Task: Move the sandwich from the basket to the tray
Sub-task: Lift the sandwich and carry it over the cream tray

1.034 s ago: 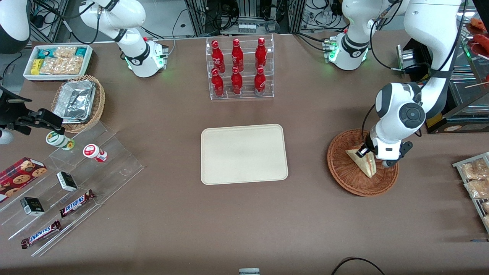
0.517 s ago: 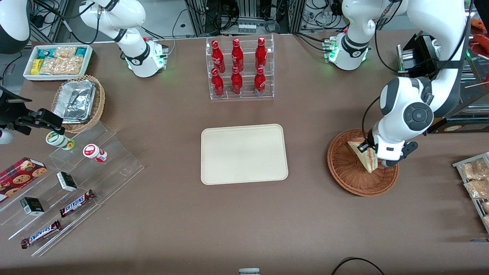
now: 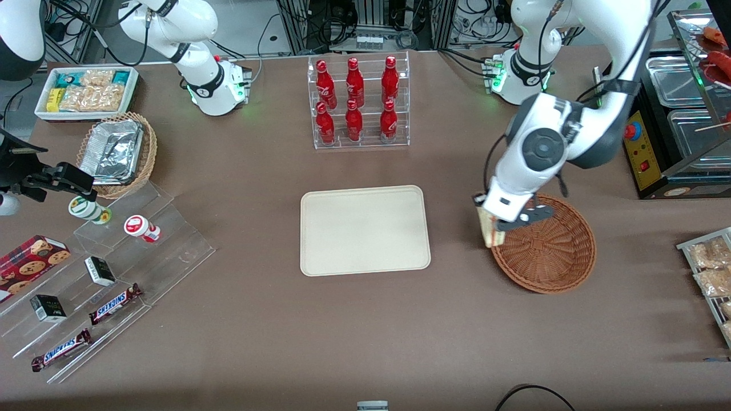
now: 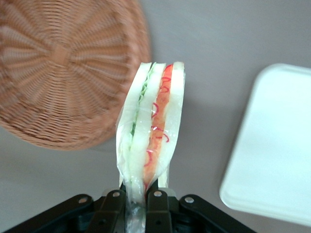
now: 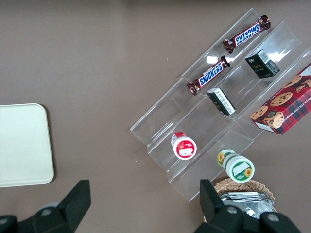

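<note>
We see the pincer pinching the sandwich by its wrapped end, wedge held clear above the basket rim, at the edge nearest the tray, over the table.

I am looking at a brown worktop carrying everything here. The cream tray is lying flat at its middle, and the reddish wicker basket is sitting beside it toward the working arm's end. Farther from the front camera than the tray, a clear rack of red bottles is standing. Toward the parked arm's end, a clear stepped stand is holding candy bars, small boxes and cups, with a tan wicker basket of foil containers and a white bin of snack packets farther from the camera. The left arm's gripper is hanging above the basket's rim on the tray's side, clamping the sandwich clear of the worktop.
</note>
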Controlling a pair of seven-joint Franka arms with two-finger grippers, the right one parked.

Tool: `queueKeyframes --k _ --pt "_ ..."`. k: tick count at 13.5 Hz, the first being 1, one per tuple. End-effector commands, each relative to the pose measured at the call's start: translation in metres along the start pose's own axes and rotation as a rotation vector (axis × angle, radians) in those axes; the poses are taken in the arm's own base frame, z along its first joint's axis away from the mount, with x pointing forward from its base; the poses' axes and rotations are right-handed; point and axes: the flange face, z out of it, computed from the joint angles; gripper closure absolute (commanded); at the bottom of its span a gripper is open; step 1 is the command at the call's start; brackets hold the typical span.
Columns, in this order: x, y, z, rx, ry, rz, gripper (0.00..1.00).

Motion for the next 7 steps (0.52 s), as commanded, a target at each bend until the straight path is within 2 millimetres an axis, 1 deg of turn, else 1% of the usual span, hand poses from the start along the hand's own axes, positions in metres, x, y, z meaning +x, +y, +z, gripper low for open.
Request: queueKeyframes --k 1,2,3,4,5,7 --pt "-0.008 0.053 0.001 -0.042 -0.026 0.101 1.00" --pt "-0.011 0.071 0.004 -0.062 -0.040 0.127 1.00" --pt "-0.019 0.092 0.006 -0.061 -0.031 0.174 1.00" --pt "-0.033 0.118 0.011 -0.044 -0.015 0.202 1.00" --pt "-0.043 0.142 0.021 -0.022 0.003 0.175 1.00" --pt "-0.042 0.170 0.033 0.005 0.060 0.119 1.00"
